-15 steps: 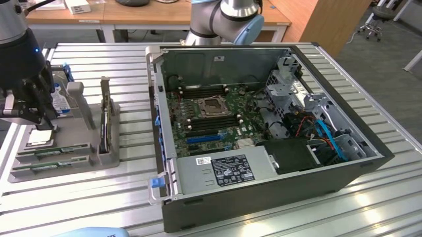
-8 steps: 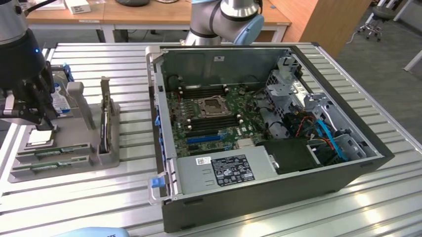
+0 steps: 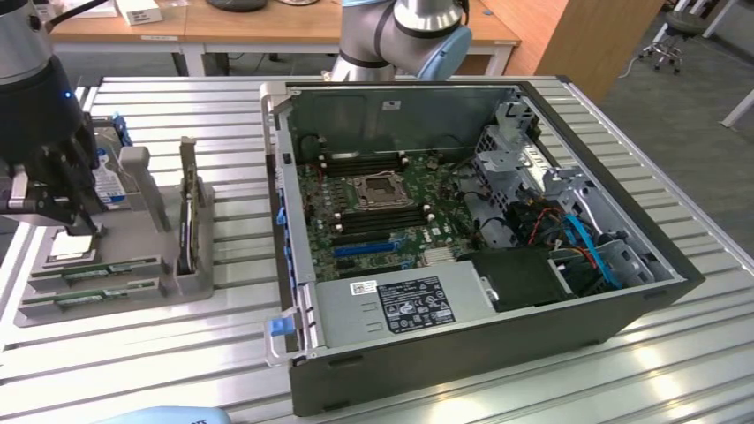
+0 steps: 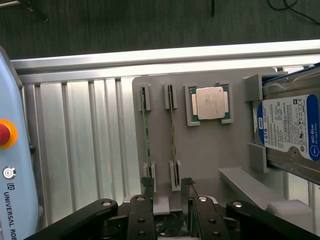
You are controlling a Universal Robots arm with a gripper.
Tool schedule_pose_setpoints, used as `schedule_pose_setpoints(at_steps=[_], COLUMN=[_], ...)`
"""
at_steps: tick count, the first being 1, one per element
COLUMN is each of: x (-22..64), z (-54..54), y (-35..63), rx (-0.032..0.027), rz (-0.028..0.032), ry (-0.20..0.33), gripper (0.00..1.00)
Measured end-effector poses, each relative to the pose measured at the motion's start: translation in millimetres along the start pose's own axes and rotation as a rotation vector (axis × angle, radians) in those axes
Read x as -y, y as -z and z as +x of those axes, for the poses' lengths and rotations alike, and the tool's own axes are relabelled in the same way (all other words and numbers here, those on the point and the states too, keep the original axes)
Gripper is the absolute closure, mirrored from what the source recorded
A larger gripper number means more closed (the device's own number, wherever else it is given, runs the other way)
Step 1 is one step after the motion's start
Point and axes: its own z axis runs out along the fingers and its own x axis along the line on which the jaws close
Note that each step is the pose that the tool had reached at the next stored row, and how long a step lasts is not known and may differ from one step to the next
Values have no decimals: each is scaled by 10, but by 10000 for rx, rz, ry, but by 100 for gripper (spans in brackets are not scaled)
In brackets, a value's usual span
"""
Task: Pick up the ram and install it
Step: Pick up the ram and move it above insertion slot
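Observation:
Two ram sticks stand on edge in slots of a grey holder [image 4: 210, 150]. In the wrist view they are thin green strips, one ram stick [image 4: 146, 135] beside the other ram stick [image 4: 172, 127]. In the exterior view the rams [image 3: 94, 270] lie at the holder's near end, at that view's left. My gripper [image 4: 167, 189] hangs open above the holder with nothing between its fingers. One black fingertip [image 4: 148, 186] is in line with the first stick, and the second stick runs toward the gap. The gripper [image 3: 80, 225] hovers over the holder's left part.
The holder also carries a square silver processor [image 4: 211, 102], a blue-labelled hard drive [image 4: 290, 130] and an upright card [image 3: 189, 203]. The open computer case [image 3: 471, 336] fills the middle of the slatted table, its motherboard [image 3: 377, 203] exposed. A teach pendant [image 4: 10, 150] lies beside the holder.

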Motion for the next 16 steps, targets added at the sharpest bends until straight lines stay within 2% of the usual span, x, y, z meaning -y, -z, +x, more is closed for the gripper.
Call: schedule_pose_setpoints(at_steps=[16], x=[5], z=[-1], y=[-157], rx=[0], rz=[1], ry=[0], gripper=[65])
